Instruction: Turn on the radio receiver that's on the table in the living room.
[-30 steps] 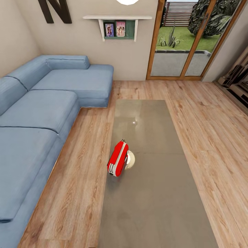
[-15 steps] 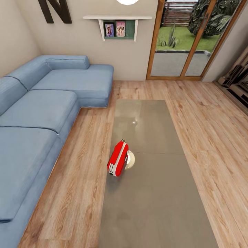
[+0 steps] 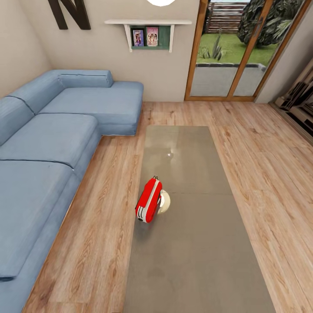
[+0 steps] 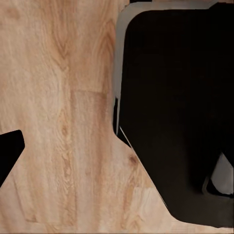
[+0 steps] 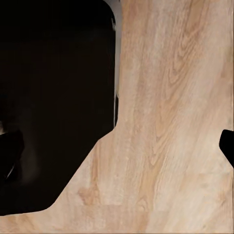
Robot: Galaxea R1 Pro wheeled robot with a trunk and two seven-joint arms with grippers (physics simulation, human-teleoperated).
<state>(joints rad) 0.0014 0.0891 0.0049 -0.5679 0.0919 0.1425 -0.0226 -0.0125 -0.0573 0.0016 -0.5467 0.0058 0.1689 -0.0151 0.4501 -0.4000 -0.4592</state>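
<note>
The red radio receiver (image 3: 149, 200) stands upright near the left edge of the long grey-beige table (image 3: 195, 252) in the head view. Its white-grey edge band faces me, and a pale round shape shows on its right side. My arms are out of the head view. In the left wrist view the left gripper (image 4: 117, 156) hangs open over the wood floor, one dark fingertip (image 4: 9, 151) at the picture's edge. The right gripper (image 5: 117, 148) is likewise open over the floor, with a fingertip (image 5: 228, 145) at the edge. Nothing is held.
A big blue sectional sofa (image 3: 52, 143) runs along the table's left. A strip of wood floor (image 3: 104, 226) lies between them. A wall shelf (image 3: 150, 34), a dark letter N (image 3: 69, 13) and a glass door (image 3: 234, 52) stand at the far wall. My dark base (image 4: 180, 112) shows beside the gripper.
</note>
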